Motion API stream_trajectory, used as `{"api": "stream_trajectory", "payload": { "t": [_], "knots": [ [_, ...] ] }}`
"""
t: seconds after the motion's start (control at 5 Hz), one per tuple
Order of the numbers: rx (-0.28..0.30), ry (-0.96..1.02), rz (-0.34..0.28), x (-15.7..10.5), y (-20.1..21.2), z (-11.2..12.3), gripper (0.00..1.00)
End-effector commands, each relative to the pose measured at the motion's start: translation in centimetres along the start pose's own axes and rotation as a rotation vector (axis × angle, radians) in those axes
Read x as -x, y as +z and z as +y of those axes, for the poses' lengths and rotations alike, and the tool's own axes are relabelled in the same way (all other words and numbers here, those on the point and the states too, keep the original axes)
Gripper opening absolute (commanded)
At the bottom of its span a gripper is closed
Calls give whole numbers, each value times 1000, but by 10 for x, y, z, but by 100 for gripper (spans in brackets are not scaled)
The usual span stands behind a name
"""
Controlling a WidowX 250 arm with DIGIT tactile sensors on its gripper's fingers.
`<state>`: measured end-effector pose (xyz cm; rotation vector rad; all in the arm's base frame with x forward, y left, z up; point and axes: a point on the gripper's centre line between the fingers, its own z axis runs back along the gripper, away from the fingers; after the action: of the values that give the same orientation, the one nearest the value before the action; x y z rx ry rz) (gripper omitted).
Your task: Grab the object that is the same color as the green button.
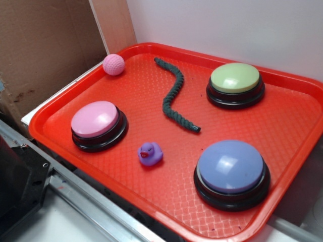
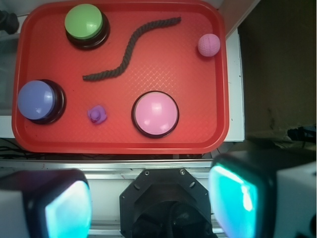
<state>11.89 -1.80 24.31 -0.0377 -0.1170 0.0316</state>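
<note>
A red plastic tray [image 1: 282, 126] holds everything here. The dark green braided rope [image 1: 174, 96] lies loose on the tray floor in a wavy line, running from near the far rim down toward the middle; in the wrist view [image 2: 126, 52] it stretches from the upper middle of the tray diagonally toward the lower left. Nothing touches it. The green button [image 1: 234, 79] (pale yellow-green dome, black base) sits beside the rope's far half, apart from it; the wrist camera shows it [image 2: 84, 22] in the tray's upper left corner.

A pink button [image 1: 96, 121] stands on the other side of the rope, a blue-purple button [image 1: 231, 169] at the near right of the exterior view, and a small purple rubber duck [image 1: 150, 154] sits between those two, near the rope's lower end but not against it. A pink dimpled ball [image 1: 113, 64] rests by the tray's far left corner.

The gripper [image 2: 148, 206] hangs outside the tray's edge, over a metal rail, its fingers [image 2: 235, 196] spread wide apart and empty.
</note>
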Motion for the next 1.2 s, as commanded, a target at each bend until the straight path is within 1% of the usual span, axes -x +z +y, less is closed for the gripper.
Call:
{"api": "stream_trajectory", "payload": {
  "t": [0.0, 0.4, 0.6, 0.8, 1.0],
  "knots": [
    [0, 0, 0, 0, 0, 0, 100],
    [0, 0, 0, 0, 0, 0, 100],
    [-11, -50, 53, -50, -3, -4, 100],
    [-12, -79, 51, -86, -6, -3, 100],
    [-120, 162, 71, -127, -9, -1, 100]
  ]
}}
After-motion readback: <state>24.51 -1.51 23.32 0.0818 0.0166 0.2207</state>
